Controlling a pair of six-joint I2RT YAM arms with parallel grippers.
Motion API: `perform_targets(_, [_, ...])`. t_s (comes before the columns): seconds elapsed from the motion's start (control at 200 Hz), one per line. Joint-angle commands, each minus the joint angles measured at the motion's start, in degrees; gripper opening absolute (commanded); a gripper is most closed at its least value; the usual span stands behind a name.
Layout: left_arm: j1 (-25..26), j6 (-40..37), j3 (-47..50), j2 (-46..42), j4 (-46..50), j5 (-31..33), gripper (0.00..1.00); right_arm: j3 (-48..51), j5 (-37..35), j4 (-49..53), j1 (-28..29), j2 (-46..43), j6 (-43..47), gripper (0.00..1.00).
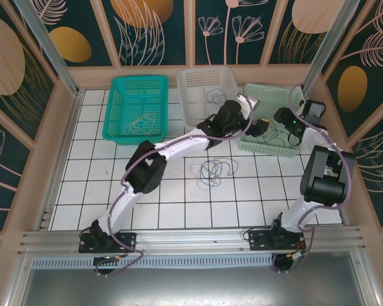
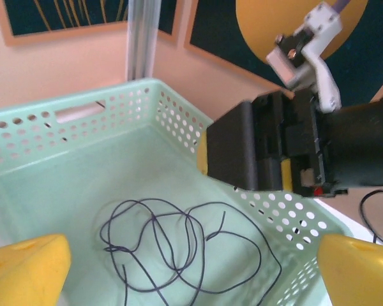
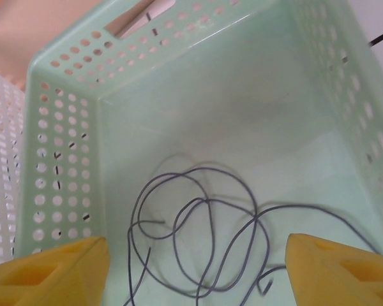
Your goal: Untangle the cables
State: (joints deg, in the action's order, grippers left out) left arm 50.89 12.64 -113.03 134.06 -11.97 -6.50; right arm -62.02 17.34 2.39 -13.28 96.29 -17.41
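Note:
A dark blue cable lies loosely coiled on the floor of the light green basket; the same cable lies below the fingers in the right wrist view. My left gripper hangs open above it, holding nothing. My right gripper is open too, with its yellow fingers on either side of the coil and above it. Both grippers meet over the green basket. A tangle of cables rests on the tiled table.
A teal basket at the back left holds a thin cable. A white basket beside it holds another cable. The right gripper's black body stands close in front of the left wrist camera. A black wire lies outside the green basket.

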Motion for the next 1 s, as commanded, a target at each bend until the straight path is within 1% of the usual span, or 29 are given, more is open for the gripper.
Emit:
perform_targets(0.0, [-0.4, -1.8, 9.9, -9.8, -9.2, 4.1, 0.99, 3.1, -1.2, -1.9, 3.7, -7.1, 2.6, 0.74])
perform_targets(0.125, [-0.5, -2.2, 26.3, -19.5, -17.7, 8.3, 0.99, 8.1, -1.6, -4.1, 8.2, -13.7, 2.7, 0.72])
perform_targets(0.205, [-0.9, -1.0, 34.8, -24.9, -20.6, 10.1, 0.99, 11.3, -0.3, -4.8, 11.6, -17.6, 2.5, 0.7])
perform_targets(0.255, [-1.2, 0.4, 39.1, -27.7, -20.9, 11.0, 0.99, 12.8, 0.2, -4.4, 13.7, -19.8, 2.2, 0.69])
perform_targets(0.36, [-2.5, 4.8, 47.0, -32.8, -20.0, 15.2, 0.99, 15.4, 0.0, -0.7, 17.2, -22.7, 0.1, 0.67])
perform_targets(0.515, [-3.2, 7.3, 57.9, -40.2, -21.0, 20.3, 0.99, 22.3, -1.3, 1.5, 21.2, -27.8, -4.7, 0.67])
perform_targets(0.571, [-3.5, 8.6, 61.9, -42.4, -21.8, 20.9, 0.99, 24.9, -1.7, 2.0, 22.8, -29.6, -6.5, 0.66])
perform_targets(0.641, [-4.0, 10.0, 66.5, -45.1, -24.9, 20.0, 0.99, 27.7, -1.7, 2.8, 24.2, -31.4, -8.3, 0.66])
perform_targets(0.731, [-4.4, 11.3, 70.3, -47.1, -27.4, 19.8, 0.99, 31.2, -0.7, 2.2, 25.4, -32.9, -10.9, 0.66])
perform_targets(0.861, [-4.6, 12.9, 70.7, -46.9, -25.9, 19.6, 0.99, 34.8, 0.9, -0.8, 26.7, -32.7, -13.7, 0.66])
perform_targets(0.991, [-4.5, 15.0, 71.6, -46.7, -27.6, 18.4, 0.99, 36.5, 1.7, -3.2, 29.2, -31.5, -15.5, 0.65])
